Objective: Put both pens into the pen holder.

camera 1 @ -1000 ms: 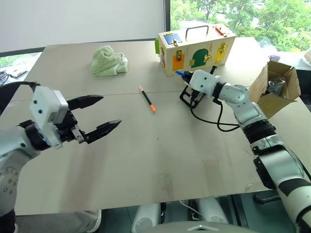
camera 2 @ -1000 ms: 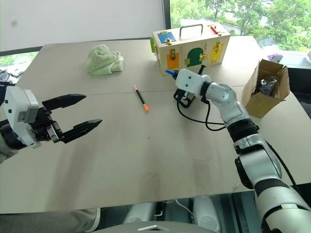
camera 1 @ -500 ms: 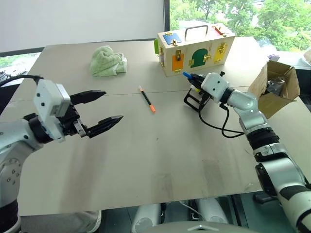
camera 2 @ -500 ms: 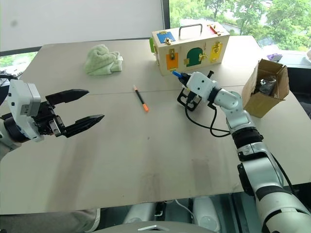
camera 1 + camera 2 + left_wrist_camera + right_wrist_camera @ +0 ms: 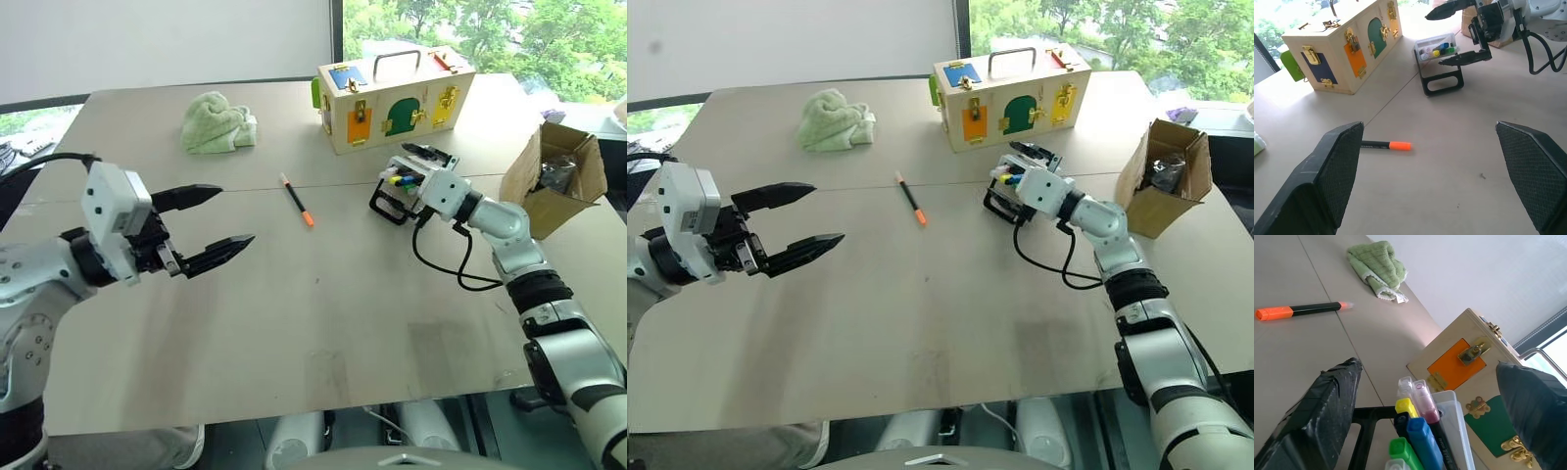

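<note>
While your right tool (image 5: 1022, 164) is gaping at the pen holder (image 5: 394, 186), your left tool (image 5: 217, 221) is hanging open, and the orange-capped pen (image 5: 296, 200) is lying on the bench (image 5: 323, 304).

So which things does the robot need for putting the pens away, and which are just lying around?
Needed:
- orange-capped pen
- blue-ended pen, already in the holder
- pen holder
- right claw, open at the holder

Just lying around:
- green cloth
- wooden box
- cardboard box

Bright, even daylight from the window (image 5: 470, 29) behind the table (image 5: 294, 313), soft shadows, close claw fingers blurred.
</note>
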`<move>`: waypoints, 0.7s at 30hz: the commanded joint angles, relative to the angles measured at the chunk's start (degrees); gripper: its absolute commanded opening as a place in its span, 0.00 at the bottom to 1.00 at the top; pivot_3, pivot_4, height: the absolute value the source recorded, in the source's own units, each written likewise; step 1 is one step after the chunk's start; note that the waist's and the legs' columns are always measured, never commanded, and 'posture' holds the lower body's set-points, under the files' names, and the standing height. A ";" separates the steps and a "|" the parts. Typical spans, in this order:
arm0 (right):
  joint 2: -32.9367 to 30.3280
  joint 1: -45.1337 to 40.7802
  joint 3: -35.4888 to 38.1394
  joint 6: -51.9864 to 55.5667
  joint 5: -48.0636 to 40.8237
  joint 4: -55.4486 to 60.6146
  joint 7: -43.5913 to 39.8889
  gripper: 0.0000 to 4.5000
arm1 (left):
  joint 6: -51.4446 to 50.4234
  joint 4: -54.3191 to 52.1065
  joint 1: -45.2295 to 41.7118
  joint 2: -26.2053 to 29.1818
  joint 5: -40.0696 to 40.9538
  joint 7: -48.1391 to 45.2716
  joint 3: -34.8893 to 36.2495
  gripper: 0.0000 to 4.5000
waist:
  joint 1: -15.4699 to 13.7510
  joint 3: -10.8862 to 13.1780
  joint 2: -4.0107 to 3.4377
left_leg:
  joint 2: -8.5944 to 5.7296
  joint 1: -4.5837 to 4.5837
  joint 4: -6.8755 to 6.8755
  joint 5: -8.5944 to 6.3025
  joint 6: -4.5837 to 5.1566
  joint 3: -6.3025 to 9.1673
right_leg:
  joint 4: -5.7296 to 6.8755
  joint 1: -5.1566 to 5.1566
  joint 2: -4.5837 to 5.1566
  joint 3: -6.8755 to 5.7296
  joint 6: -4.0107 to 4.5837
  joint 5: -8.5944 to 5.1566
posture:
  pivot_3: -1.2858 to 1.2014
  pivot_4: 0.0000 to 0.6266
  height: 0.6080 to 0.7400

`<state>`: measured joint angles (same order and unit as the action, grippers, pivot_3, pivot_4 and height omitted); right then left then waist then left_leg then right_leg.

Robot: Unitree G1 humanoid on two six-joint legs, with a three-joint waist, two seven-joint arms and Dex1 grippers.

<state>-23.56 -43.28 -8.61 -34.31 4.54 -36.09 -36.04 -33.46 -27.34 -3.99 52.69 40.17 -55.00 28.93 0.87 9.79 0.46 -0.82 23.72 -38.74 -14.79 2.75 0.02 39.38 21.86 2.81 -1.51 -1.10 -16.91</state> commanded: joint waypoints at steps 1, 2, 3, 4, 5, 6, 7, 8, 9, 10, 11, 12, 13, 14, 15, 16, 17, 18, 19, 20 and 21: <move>-1.44 2.02 2.04 2.41 -4.89 7.86 -3.09 0.99 | 1.32 0.48 -1.29 1.36 -0.06 -0.55 0.47 1.00 | -0.02 0.00 0.00 | 0.00 0.00 0.02 0.00 0.00 0.00 | -0.02 0.00 0.00 0.00 0.00 0.00 | 0.52 0.24 1.00; -1.66 2.87 2.22 3.79 -6.12 9.66 -4.03 0.99 | 1.52 0.78 -1.48 1.37 -0.27 -0.58 0.30 1.00 | -0.03 0.00 0.00 | 0.00 0.00 0.04 0.00 0.00 0.00 | -0.06 -0.01 0.00 0.00 0.00 0.00 | 0.52 0.24 1.00; -2.09 4.48 2.55 6.85 -8.55 12.92 -5.65 0.99 | 1.76 1.42 -1.94 1.24 -0.67 -0.21 -0.09 1.00 | -0.04 0.00 0.00 | 0.00 0.00 0.07 0.00 0.01 0.00 | -0.11 -0.02 0.00 0.00 0.00 0.00 | 0.52 0.24 1.00; -2.96 6.49 2.87 10.89 -11.57 17.07 -7.77 0.99 | 1.81 2.15 -2.55 0.98 -1.13 0.45 -0.74 1.00 | -0.07 0.00 0.00 | 0.00 0.00 0.10 0.00 0.00 0.00 | -0.15 -0.02 0.00 0.00 -0.01 0.00 | 0.52 0.24 1.00; -4.08 8.57 3.29 15.16 -14.97 21.38 -9.93 0.99 | 1.57 2.82 -3.28 0.54 -1.72 1.66 -1.60 1.00 | -0.16 0.00 0.00 | 0.01 0.00 0.14 0.00 0.01 0.01 | -0.19 -0.03 0.00 -0.01 -0.01 0.00 | 0.52 0.24 1.00; -5.43 10.83 4.20 20.78 -18.87 26.25 -11.26 0.99 | 1.20 3.62 -4.42 -0.53 -2.33 3.68 -2.75 1.00 | -0.45 0.00 -0.01 | 0.01 0.00 0.19 0.00 0.01 0.01 | -0.24 -0.03 0.01 -0.03 -0.01 0.00 | 0.52 0.24 1.00; -6.64 12.57 5.04 25.49 -22.04 30.18 -12.05 0.99 | 0.93 4.23 -5.32 -1.55 -2.71 5.35 -3.73 1.00 | -0.64 0.01 -0.04 | 0.01 0.00 0.23 0.00 0.01 0.06 | -0.35 -0.08 0.02 -0.09 -0.01 0.01 | 0.52 0.24 1.00; -8.06 14.32 5.94 30.14 -25.19 34.01 -12.71 0.99 | 0.81 4.75 -6.00 -2.73 -3.12 6.92 -4.61 1.00 | -0.81 0.02 -0.04 | 0.01 0.02 0.26 -0.01 0.02 0.06 | -0.42 -0.09 0.03 -0.10 -0.02 0.01 | 0.52 0.24 1.00; -10.24 16.58 7.43 35.90 -29.30 38.37 -13.42 0.99 | -0.39 5.74 -7.22 -4.61 -4.34 10.41 -6.35 1.00 | -0.94 0.02 -0.04 | 0.01 0.06 0.28 -0.01 0.03 0.06 | -0.48 -0.09 0.06 -0.11 -0.02 0.01 | 0.52 0.24 1.00; -12.22 18.60 9.09 41.13 -33.12 42.18 -13.63 0.99 | -2.39 6.87 -8.45 -6.27 -5.66 14.00 -8.26 1.00 | -1.27 0.02 -0.05 | 0.01 0.07 0.28 -0.02 0.04 0.06 | -0.50 -0.10 0.07 -0.10 -0.02 0.02 | 0.52 0.24 1.00; -14.37 20.80 11.05 46.55 -37.08 45.93 -13.45 0.99 | -3.47 8.27 -9.80 -8.26 -7.95 17.74 -10.60 1.00 | -1.45 0.02 -0.03 | 0.00 0.08 0.29 -0.04 0.07 0.06 | -0.52 -0.10 0.09 -0.11 -0.03 0.02 | 0.52 0.24 1.00; -15.72 22.18 12.45 50.28 -39.62 48.40 -13.12 0.99 | -4.16 9.16 -10.71 -9.52 -9.51 20.16 -12.14 1.00 | -1.59 0.02 -0.03 | 0.00 0.08 0.29 -0.04 0.07 0.06 | -0.53 -0.10 0.09 -0.11 -0.03 0.02 | 0.52 0.24 1.00; -17.27 24.00 14.03 53.71 -42.36 50.74 -13.07 0.99 | -4.88 10.40 -11.97 -11.48 -11.54 23.34 -14.03 1.00 | -1.63 0.02 -0.02 | 0.00 0.07 0.31 -0.07 0.12 0.06 | -0.52 -0.10 0.09 -0.11 -0.03 0.02 | 0.52 0.24 1.00; -18.51 25.63 15.40 56.68 -44.68 52.72 -12.86 0.99 | -5.53 11.63 -13.39 -13.68 -13.06 26.39 -15.52 1.00 | -1.72 0.02 -0.02 | 0.00 0.07 0.32 -0.14 0.24 0.06 | -0.53 -0.09 0.08 -0.11 -0.03 0.02 | 0.52 0.24 1.00; -19.45 27.57 16.42 58.42 -45.65 54.72 -12.63 0.99 | -5.29 14.76 -15.91 -17.39 -14.30 29.57 -17.03 1.00 | -1.72 0.00 0.08 | 0.00 0.05 0.34 -0.16 0.28 0.06 | -0.52 -0.10 0.08 -0.12 -0.03 0.02 | 0.52 0.24 1.00; -20.06 28.88 17.14 59.73 -46.28 56.20 -12.35 0.99 | -5.07 16.99 -17.70 -20.04 -15.18 31.71 -17.98 1.00 | -1.79 -0.01 0.06 | 0.01 0.06 0.34 -0.16 0.28 0.06 | -0.52 -0.10 0.07 -0.13 -0.03 0.02 | 0.52 0.24 1.00; -20.19 30.14 17.51 60.67 -46.52 57.58 -11.78 0.99 | -4.53 20.15 -20.24 -23.01 -16.55 34.41 -19.08 1.00 | -2.02 0.00 0.08 | 0.01 0.05 0.34 -0.17 0.29 0.06 | -0.52 -0.12 0.07 -0.13 -0.03 0.02 | 0.52 0.24 1.00; -20.18 31.06 17.64 61.18 -46.34 58.64 -11.37 0.99 | -4.33 22.83 -22.58 -25.74 -17.74 36.95 -19.55 1.00 | -2.02 0.00 0.10 | 0.00 0.06 0.27 -0.17 0.30 0.07 | -0.50 -0.13 0.07 -0.17 -0.05 0.03 | 0.52 0.24 1.00; -20.08 31.73 17.75 61.67 -46.16 59.46 -10.93 0.99 | -4.25 24.86 -24.52 -27.79 -19.23 39.42 -19.99 1.00 | -2.03 0.01 0.12 | -0.01 0.09 0.25 -0.16 0.31 0.07 | -0.48 -0.14 0.07 -0.19 -0.06 0.03 | 0.52 0.24 1.00; -19.91 32.26 17.89 62.06 -46.03 60.10 -10.56 0.99 | -4.09 26.22 -26.06 -29.29 -20.84 41.11 -20.98 1.00 | -1.90 0.02 0.13 | -0.01 0.10 0.21 -0.17 0.31 0.07 | -0.46 -0.15 0.07 -0.19 -0.06 0.04 | 0.52 0.24 1.00; -19.77 32.70 18.03 62.34 -45.88 60.57 -10.30 0.99 | -3.97 26.96 -27.33 -30.66 -21.73 41.71 -22.10 1.00 | -1.75 0.03 0.16 | -0.03 0.10 0.20 -0.16 0.31 0.06 | -0.46 -0.15 0.07 -0.18 -0.08 0.04 | 0.52 0.24 1.00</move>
<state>-43.18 -10.77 7.44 27.58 -40.72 21.85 -47.13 -38.72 -0.60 -29.15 22.81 20.64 -15.84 7.91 -0.88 9.82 0.61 -0.87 23.83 -38.55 -14.95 3.04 0.08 38.92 21.72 2.87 -1.68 -1.17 -16.87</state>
